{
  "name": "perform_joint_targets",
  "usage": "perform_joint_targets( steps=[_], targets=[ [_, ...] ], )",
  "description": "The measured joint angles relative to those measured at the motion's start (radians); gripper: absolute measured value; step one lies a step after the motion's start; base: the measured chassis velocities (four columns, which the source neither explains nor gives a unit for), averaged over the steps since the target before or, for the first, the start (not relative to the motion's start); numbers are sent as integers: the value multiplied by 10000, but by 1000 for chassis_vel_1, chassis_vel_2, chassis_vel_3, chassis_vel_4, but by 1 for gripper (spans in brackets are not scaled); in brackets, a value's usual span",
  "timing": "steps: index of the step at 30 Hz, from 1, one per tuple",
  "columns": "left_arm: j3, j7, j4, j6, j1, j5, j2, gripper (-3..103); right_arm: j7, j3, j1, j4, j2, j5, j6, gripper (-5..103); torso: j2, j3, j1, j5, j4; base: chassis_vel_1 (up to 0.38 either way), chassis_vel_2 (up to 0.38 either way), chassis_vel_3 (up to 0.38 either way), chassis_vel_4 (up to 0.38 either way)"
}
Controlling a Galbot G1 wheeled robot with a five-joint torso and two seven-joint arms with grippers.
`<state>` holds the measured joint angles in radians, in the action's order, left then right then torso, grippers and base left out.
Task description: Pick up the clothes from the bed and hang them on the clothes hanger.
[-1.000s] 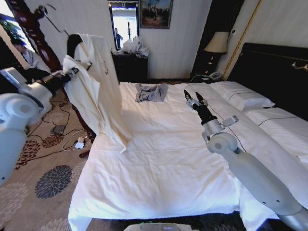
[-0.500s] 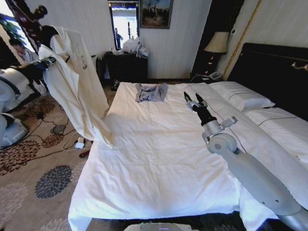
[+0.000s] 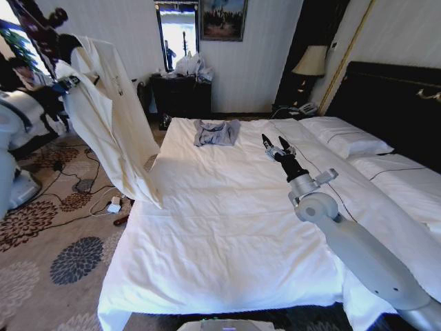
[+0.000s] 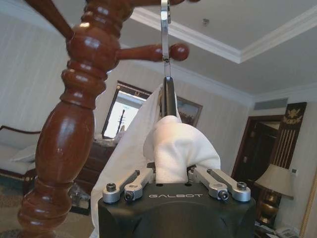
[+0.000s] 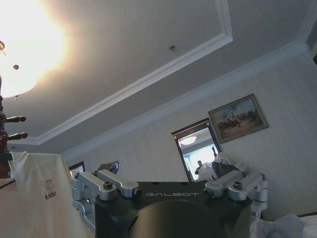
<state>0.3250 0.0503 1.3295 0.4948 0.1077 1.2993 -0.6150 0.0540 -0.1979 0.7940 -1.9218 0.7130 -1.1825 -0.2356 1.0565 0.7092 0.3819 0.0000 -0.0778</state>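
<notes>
cream clothes [image 3: 110, 117], white bed [image 3: 227, 227], dark-red wooden post [image 4: 74, 124], floral-patterned carpet [image 3: 62, 255]

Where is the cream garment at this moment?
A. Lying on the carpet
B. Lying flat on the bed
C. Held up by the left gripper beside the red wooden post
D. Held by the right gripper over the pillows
C. The left gripper is shut on the cream garment, which hangs in the air off the bed's left side, next to the red wooden post; the right gripper is open over the bed, holding nothing.
</notes>
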Motion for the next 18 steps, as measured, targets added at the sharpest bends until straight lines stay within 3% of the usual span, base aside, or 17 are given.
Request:
perform_joint_targets(
  steps=[18],
  targets=[
    [-1515, 292, -1536, 23, -1732, -388, -747, 20, 108, -105, 149, -88, -150, 13, -55, 100, 1, 0, 1, 0, 1, 0, 0, 0, 0]
  ],
)
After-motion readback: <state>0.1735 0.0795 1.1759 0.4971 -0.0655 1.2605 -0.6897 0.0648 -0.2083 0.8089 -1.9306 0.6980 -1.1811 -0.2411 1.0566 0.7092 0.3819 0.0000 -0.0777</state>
